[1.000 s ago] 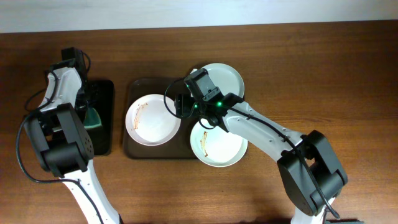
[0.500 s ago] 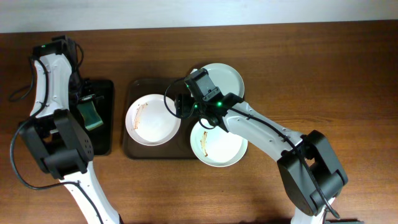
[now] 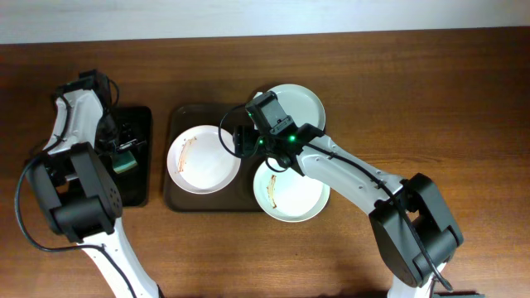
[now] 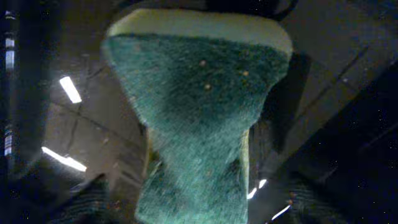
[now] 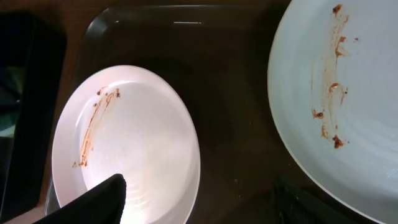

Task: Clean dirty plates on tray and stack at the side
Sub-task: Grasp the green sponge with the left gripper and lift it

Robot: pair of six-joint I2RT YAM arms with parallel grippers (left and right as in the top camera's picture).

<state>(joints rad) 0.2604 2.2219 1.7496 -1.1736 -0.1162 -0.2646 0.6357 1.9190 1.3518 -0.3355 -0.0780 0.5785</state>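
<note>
Two of the three plates show brown smears. One plate [image 3: 204,159] [image 5: 124,143] lies at the left of the dark brown tray [image 3: 178,199] [image 5: 230,74]. A second plate [image 3: 291,192] [image 5: 348,93] overlaps the tray's front right, and a third plate [image 3: 296,106] its back right. My right gripper [image 3: 238,139] [image 5: 202,205] hovers open over the tray between the plates, its left finger [image 5: 99,199] above the left plate's rim. My left gripper [image 3: 122,147] [image 4: 196,208] is open over a green sponge [image 3: 126,161] [image 4: 199,112], with its fingers on either side of the sponge and gaps between.
The sponge lies in a narrow glossy black tray [image 3: 141,178] left of the brown tray. The wooden table [image 3: 431,99] spreads to the right and front. A pale wall strip runs along the back edge.
My left gripper has opened and its arm shifted about over the black tray, ending low over the sponge. The right arm and the plates have not moved.
</note>
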